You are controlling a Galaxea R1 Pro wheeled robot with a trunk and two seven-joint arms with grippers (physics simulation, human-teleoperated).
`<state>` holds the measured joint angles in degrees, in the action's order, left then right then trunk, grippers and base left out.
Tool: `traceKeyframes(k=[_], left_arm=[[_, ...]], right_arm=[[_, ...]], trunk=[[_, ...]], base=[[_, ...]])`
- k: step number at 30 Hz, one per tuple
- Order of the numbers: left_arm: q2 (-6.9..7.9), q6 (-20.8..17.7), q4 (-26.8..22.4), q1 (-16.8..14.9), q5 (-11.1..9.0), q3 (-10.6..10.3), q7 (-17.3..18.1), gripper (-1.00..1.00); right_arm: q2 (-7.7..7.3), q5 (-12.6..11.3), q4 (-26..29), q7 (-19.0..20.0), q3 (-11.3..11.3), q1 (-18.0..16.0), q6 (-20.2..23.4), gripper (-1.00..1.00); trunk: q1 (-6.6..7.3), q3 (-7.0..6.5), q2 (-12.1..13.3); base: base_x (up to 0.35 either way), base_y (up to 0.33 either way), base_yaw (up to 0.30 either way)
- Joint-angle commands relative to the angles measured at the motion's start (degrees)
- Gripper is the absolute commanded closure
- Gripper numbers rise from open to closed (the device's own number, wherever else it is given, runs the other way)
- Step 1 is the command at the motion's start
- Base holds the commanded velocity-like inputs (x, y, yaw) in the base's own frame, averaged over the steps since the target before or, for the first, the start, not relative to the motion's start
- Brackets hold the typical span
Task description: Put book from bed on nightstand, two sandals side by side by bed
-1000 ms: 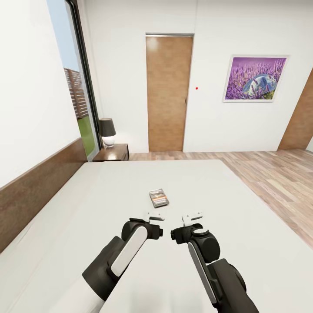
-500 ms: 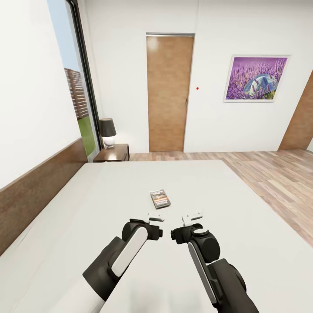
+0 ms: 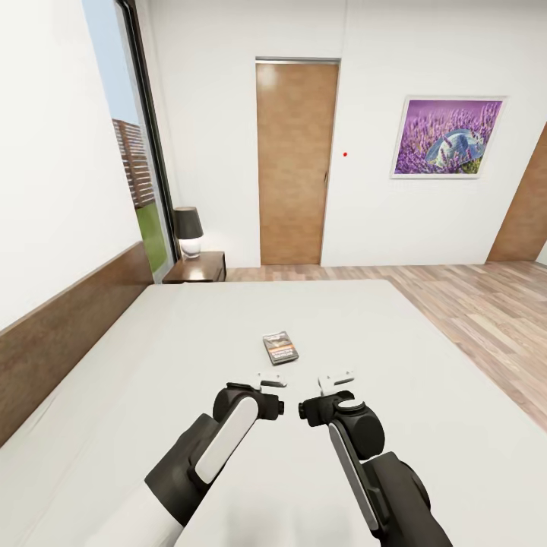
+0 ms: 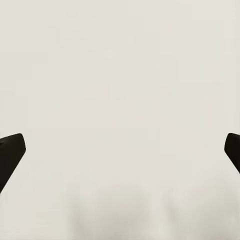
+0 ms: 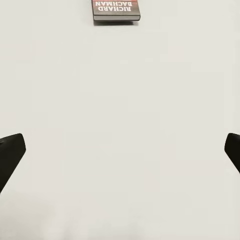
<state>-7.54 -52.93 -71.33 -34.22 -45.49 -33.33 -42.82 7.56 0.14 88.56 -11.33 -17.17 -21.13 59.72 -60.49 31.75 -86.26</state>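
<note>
The book [image 3: 279, 348], a small dark paperback with an orange band, lies flat on the off-white mattress of the bed [image 3: 152, 357], near its middle. In the right wrist view the book [image 5: 116, 11] shows white lettering. Both arms hover low over the mattress, just short of the book. My left gripper [image 3: 272, 377] [image 4: 120, 155] is open with bare mattress between its fingers. My right gripper [image 3: 336, 377] [image 5: 120, 155] is open too, and the book lies ahead of it. A dark nightstand [image 3: 199, 267] stands beyond the bed's far left corner. The sandals are out of view.
A lamp [image 3: 187, 230] with a dark shade stands on the nightstand. A brown headboard [image 3: 68, 327] runs along the left wall, with a tall window [image 3: 129, 144] past it. A wooden door [image 3: 295, 163] and lavender picture [image 3: 447, 137] are on the far wall. Wood-plank floor [image 3: 479, 304] lies right of the bed.
The whole view has shifted very slightly, so the camera moved a little. The book and both grippers hold their places.
</note>
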Motion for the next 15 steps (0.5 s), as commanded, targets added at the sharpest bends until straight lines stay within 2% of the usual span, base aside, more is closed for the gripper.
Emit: traceKeyframes(k=[1,7,15], left_arm=[[0.01,-0.07,-0.05,-0.06,-0.56,-0.07,-0.60,-1.00],[0.01,-0.07,-0.04,-0.06,-0.56,-0.12,-0.60,-1.00],[0.03,-0.07,-0.03,-0.06,-0.56,-0.16,-0.60,-1.00]], right_arm=[[0.00,-0.01,0.04,-0.19,-0.05,-0.05,0.28,-1.00],[0.00,0.02,0.04,-0.19,-0.05,-0.05,0.28,-1.00],[0.00,0.03,0.05,-0.19,-0.05,-0.05,0.28,-1.00]], trunk=[[0.00,0.06,-0.03],[0.00,0.06,-0.03],[0.00,0.11,-0.03]], base=[[0.001,0.001,0.000],[0.000,0.000,0.011],[0.000,0.000,0.072]])
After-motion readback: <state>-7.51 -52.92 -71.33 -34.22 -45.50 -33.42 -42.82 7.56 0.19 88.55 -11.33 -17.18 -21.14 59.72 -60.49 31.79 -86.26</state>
